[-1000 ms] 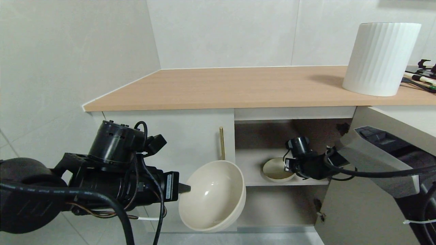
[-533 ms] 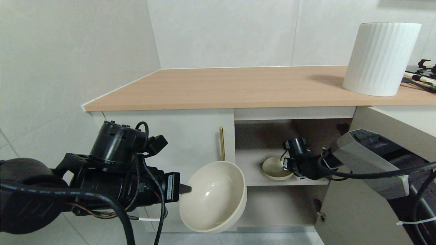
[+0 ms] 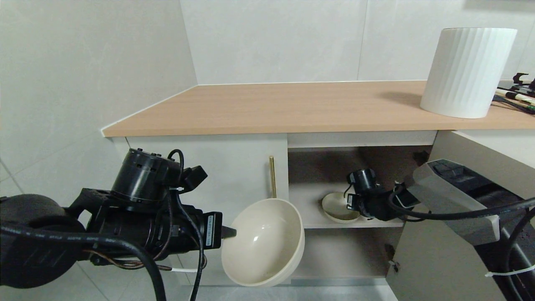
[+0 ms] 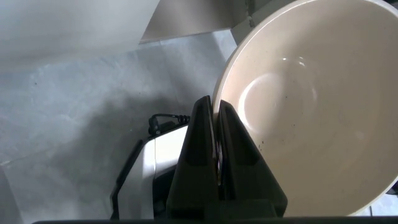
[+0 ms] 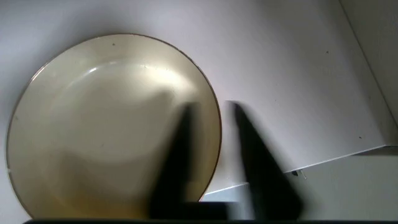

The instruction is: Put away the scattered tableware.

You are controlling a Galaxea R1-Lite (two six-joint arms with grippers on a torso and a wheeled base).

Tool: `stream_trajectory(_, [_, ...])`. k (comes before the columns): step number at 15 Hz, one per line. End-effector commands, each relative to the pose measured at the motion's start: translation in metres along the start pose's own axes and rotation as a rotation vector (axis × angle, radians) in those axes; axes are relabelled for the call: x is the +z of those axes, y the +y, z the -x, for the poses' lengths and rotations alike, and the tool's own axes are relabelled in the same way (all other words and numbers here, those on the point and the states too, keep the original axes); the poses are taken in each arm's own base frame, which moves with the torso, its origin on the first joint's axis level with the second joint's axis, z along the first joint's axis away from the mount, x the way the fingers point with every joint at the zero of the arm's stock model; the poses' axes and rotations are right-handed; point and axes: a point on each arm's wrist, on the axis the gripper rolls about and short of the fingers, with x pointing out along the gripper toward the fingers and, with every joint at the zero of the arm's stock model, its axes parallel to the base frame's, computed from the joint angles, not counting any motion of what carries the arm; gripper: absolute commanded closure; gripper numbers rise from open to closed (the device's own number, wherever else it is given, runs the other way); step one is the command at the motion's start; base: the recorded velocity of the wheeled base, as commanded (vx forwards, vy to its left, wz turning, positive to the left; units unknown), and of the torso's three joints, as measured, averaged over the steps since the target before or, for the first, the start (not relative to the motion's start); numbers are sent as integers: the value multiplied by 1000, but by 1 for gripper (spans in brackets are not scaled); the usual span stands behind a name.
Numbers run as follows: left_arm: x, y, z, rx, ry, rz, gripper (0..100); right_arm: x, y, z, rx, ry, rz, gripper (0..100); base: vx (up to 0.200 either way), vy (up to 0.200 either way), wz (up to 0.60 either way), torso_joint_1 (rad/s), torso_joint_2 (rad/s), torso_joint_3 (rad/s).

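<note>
A large cream bowl [image 3: 267,240] hangs tilted on its side in front of the shut left cabinet door, below counter height. My left gripper [image 3: 228,231] is shut on its rim; in the left wrist view the fingers [image 4: 205,124] pinch the edge of the bowl [image 4: 311,106]. A small cream bowl [image 3: 335,206] lies on the middle shelf inside the open cabinet. My right gripper [image 3: 353,205] is inside the cabinet at the small bowl's right edge. In the right wrist view the small bowl rests flat and my right gripper [image 5: 214,146] stands open, its fingers straddling the rim.
The wooden countertop [image 3: 271,108] carries a tall white ribbed container [image 3: 468,71] and some pens [image 3: 516,95] at the far right. The left door has a gold handle [image 3: 272,175]. The right cabinet door [image 3: 434,259] stands open. A lower compartment [image 3: 342,251] lies under the shelf.
The right gripper has opened, and the small bowl has stayed in about the same spot on the shelf. The left arm with the bowl has barely shifted.
</note>
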Motion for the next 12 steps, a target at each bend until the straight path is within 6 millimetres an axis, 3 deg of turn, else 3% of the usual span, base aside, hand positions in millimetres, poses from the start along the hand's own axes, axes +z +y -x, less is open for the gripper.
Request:
stream_trajectory(1, [2, -1, -3, -3, 1, -2, 100, 1, 0, 0, 1, -3, -1, 0, 0, 0, 0, 0, 0, 0])
stream_trajectory(3, [5, -15, -15, -15, 11, -35, 100, 13, -3, 17, 6, -16, -36, 0, 0, 0, 0, 0, 0, 0])
stream_trajectory(7, [-1, -17, -52, 146, 23, -63, 100, 32, -4, 92, 98, -23, -23, 0, 0, 0, 0, 0, 0, 0])
stream_trajectory(8, [-1, -18, -55, 157, 24, -66, 100, 32, -4, 102, 115, -22, -17, 0, 0, 0, 0, 0, 0, 0])
stream_trajectory(9, [-5, -19, -62, 179, 36, -77, 100, 29, -10, 140, 170, -3, 8, 0, 0, 0, 0, 0, 0, 0])
stream_trajectory(12, [-12, -19, -73, 196, 70, -88, 100, 40, -27, 208, 378, 8, 15, 0, 0, 0, 0, 0, 0, 0])
